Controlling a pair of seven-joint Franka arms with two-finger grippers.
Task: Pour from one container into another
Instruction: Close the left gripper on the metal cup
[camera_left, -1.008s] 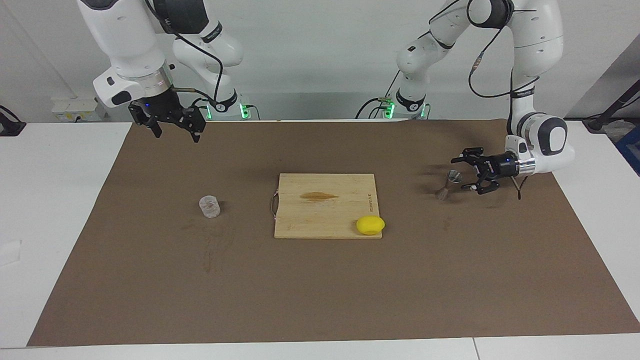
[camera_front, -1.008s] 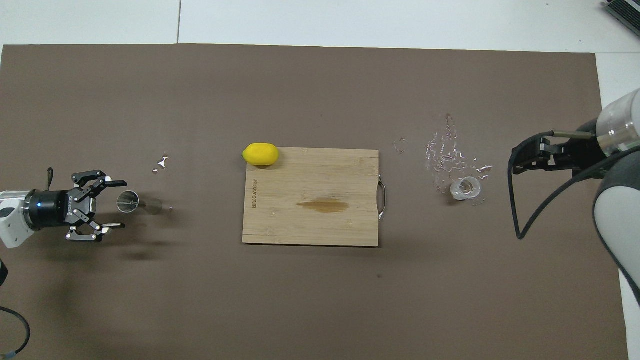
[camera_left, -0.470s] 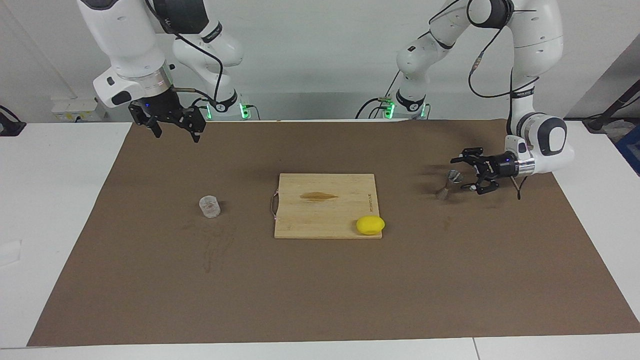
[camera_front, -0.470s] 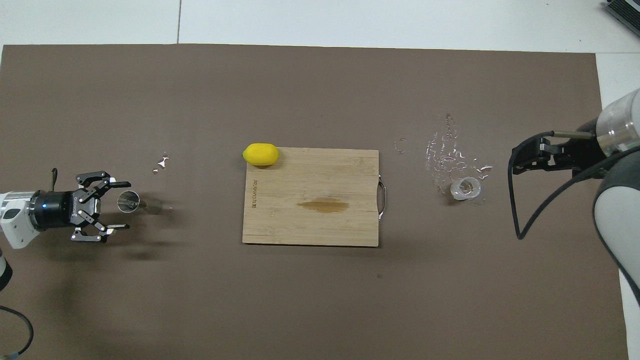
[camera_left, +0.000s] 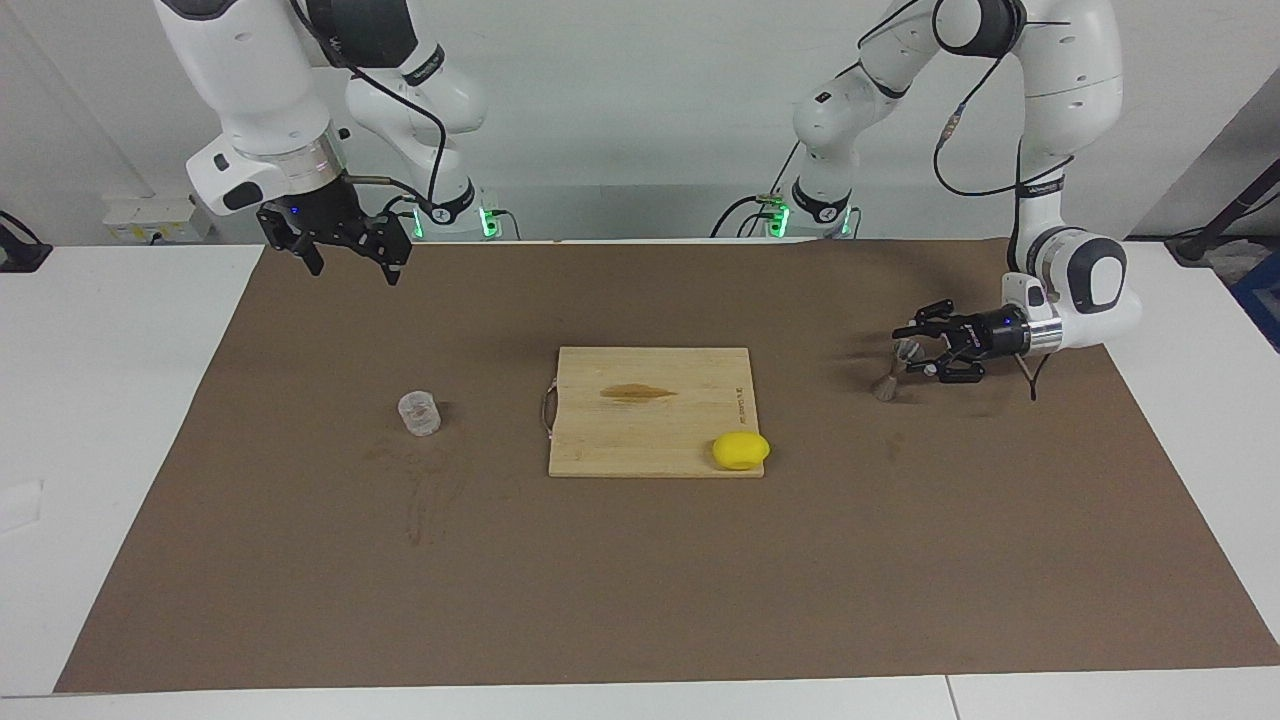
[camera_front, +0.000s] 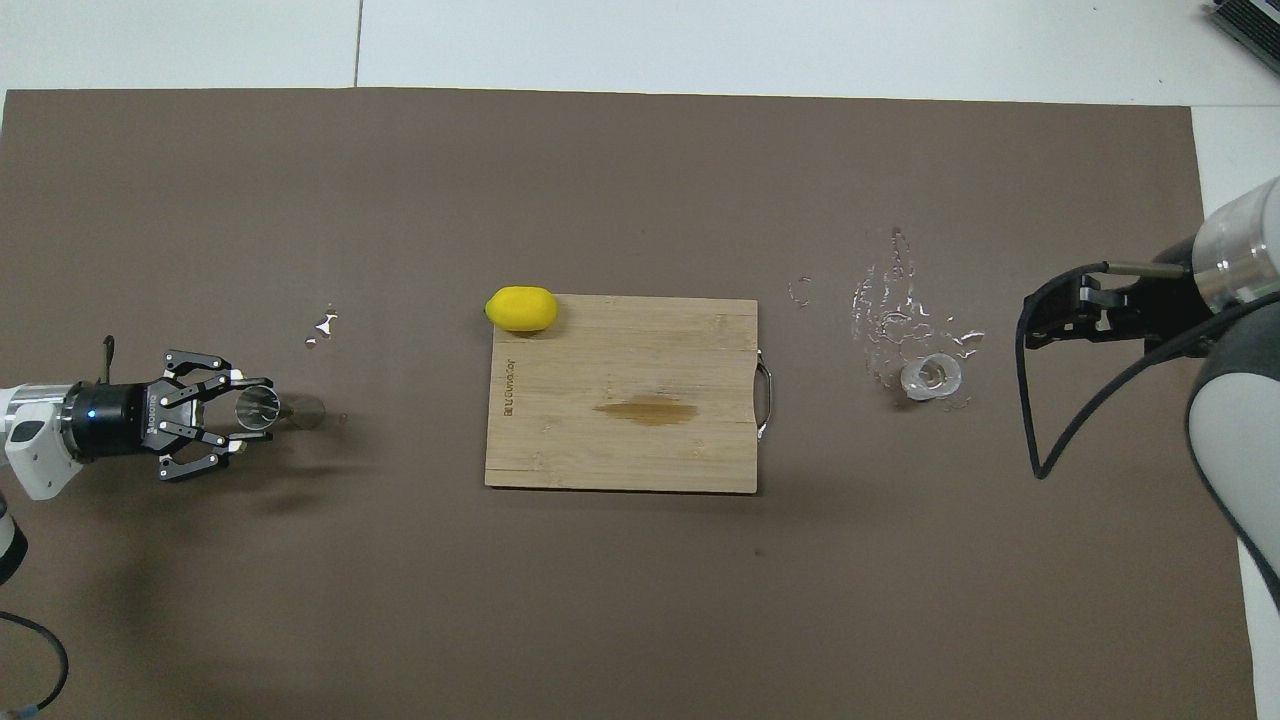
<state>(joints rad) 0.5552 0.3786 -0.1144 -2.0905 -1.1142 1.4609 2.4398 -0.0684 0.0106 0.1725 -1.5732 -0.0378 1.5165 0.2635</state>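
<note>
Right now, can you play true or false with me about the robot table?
1. The lemon sits on the cutting board's corner. True.
2. The left gripper is closing on the metal jigger. True.
3. The clear cup is on the board. False: it stands on the brown mat, toward the right arm's end.
4. The right gripper holds the cup. False: it hangs open above the mat, holding nothing.

One camera sits high across the table (camera_left: 120, 400) and looks back at both arms' bases. The other hangs over the robots' end, looking steeply down and forward. Both stand well off and share the brown mat (camera_front: 620, 600), the board (camera_left: 650, 410) and, apparently, all its corners
</note>
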